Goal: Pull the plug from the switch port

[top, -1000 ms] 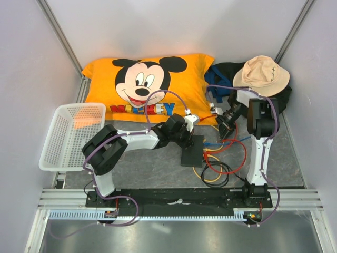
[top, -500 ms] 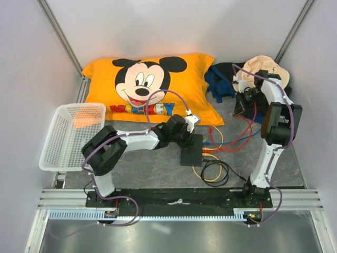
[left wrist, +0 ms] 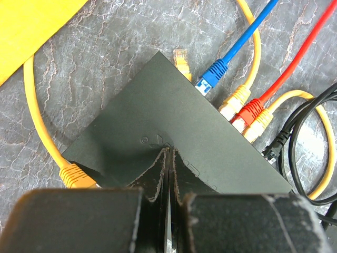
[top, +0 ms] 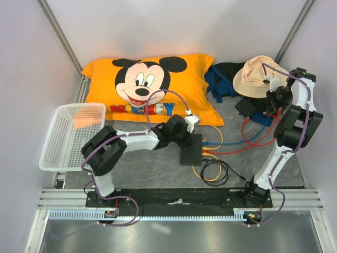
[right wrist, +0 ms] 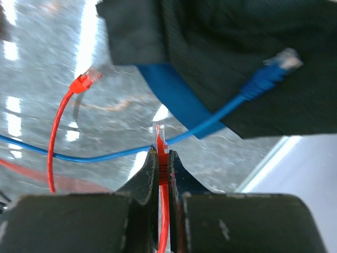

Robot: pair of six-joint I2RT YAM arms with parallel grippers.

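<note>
Right gripper (right wrist: 163, 158) is seen clamped on a red plug (right wrist: 159, 136), with the plug's clear tip showing just past the fingertips. In the overhead view this gripper (top: 274, 97) is raised at the upper right, well apart from the switch (top: 192, 150). The pull is therefore judged done, and what is called for next is that the plug be set down and released. Left gripper (left wrist: 168, 158) is shut with its tips pressed on the switch's top, so the box is judged to be pinned to the table (top: 158, 168). The switch is found at lower centre of the overhead view. It is flat, thin and matte black, and one yellow plug (left wrist: 234, 100) among others is seated along its narrow edge.
</note>
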